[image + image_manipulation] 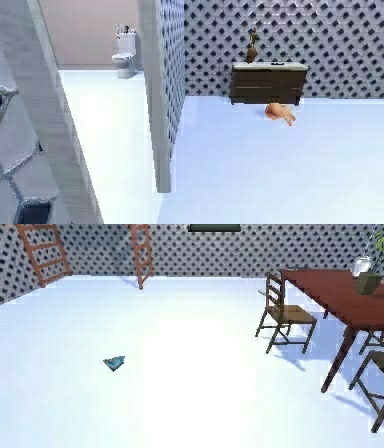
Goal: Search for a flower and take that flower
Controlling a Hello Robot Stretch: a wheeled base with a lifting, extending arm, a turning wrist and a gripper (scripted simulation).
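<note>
1 vase with dark stems (pixel 253 46) atop dresser (pixel 268 85), against lattice wall (pixel 330 40).

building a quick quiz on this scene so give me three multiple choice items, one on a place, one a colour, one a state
1. Where is the vase? A on a bed B on the dresser C on a stool
2. What colour is the small thing on the floor? A blue B red C yellow
3. How does the chair beside the table stand? A on its side B upside down C upright
Answers: 1 B, it tops the dark dresser; 2 A, blue against the pale floor; 3 C, its legs rest on the floor.
</note>
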